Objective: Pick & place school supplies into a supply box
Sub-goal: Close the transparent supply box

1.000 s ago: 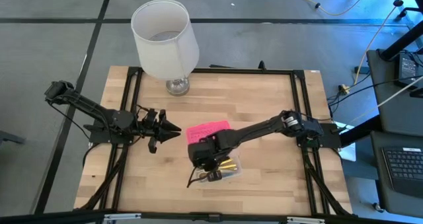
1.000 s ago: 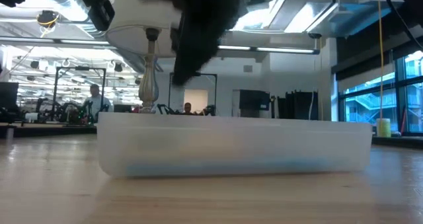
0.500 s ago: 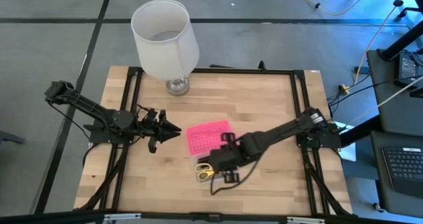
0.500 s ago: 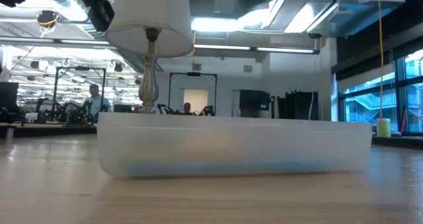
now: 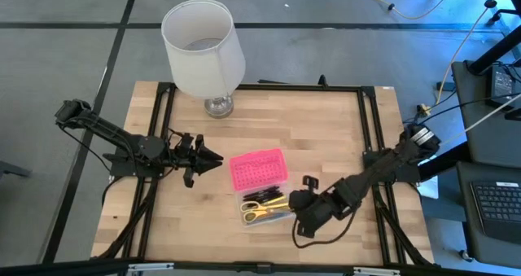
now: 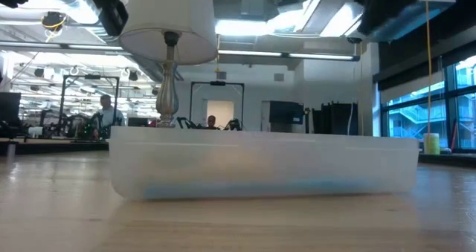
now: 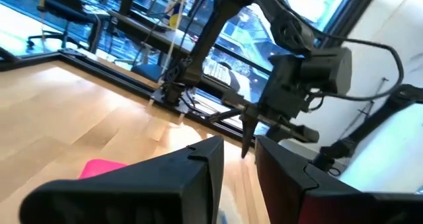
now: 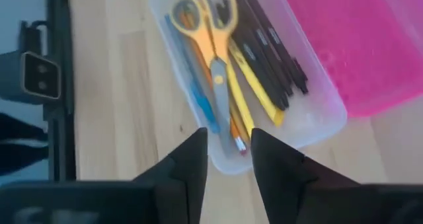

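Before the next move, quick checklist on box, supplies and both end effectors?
1. Supplies inside the supply box: ok; the scissors and the pens and pencils lie in the clear base.
2. Loose supplies left on the table: ok, none seen in the high view.
3. Lid: not ok if closing comes next; the pink lid lies open beside the base.
4. Right end effector: ok; beside the box, fingers slightly apart, holding nothing.
5. Left end effector: ok; waits away from the box, holding nothing.
6. Lamp: ok; upright, far from the box.
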Robot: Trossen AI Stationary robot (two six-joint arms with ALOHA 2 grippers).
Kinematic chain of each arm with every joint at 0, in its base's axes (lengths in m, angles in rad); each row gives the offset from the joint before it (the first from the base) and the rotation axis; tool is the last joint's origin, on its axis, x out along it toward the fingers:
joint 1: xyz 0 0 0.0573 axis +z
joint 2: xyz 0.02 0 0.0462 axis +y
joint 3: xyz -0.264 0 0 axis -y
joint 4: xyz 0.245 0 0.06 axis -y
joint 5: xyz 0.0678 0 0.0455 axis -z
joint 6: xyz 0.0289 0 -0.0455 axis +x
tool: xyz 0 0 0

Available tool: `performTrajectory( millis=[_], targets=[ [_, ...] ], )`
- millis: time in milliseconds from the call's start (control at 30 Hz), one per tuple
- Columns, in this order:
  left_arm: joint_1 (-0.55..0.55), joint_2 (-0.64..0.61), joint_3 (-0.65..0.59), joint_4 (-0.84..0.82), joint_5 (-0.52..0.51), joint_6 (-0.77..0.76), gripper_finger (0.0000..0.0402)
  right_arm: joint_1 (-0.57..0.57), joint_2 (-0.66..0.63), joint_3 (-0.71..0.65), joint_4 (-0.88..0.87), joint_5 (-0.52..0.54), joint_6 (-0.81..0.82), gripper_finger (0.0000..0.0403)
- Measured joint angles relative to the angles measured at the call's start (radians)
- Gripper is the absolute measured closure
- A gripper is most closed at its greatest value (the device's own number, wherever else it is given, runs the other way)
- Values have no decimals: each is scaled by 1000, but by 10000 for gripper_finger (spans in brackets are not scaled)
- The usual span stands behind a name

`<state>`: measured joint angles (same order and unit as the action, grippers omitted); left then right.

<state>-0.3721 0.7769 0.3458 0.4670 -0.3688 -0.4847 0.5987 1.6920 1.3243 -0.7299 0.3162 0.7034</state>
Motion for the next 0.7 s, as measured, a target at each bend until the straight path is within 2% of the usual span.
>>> performTrajectory(
  millis=[100, 300, 467, 567, 700],
  targets=[
    [0, 0, 0, 0, -30, 0, 320, 14, -4, -45, 22, 5, 57, 302],
    [0, 1, 0, 0, -87, 0, 329, 42, -3, -119, 105, 6, 0, 393],
    [0, 8, 0, 0, -110, 0, 334, 93, -17, -235, 262, 40, 44, 397],
    [0, 19, 0, -2, -111, 0, 334, 137, -44, -339, 427, 101, 125, 398],
    [1, 41, 0, 5, -126, 0, 335, 153, -64, -442, 621, 111, 156, 399]
  ],
)
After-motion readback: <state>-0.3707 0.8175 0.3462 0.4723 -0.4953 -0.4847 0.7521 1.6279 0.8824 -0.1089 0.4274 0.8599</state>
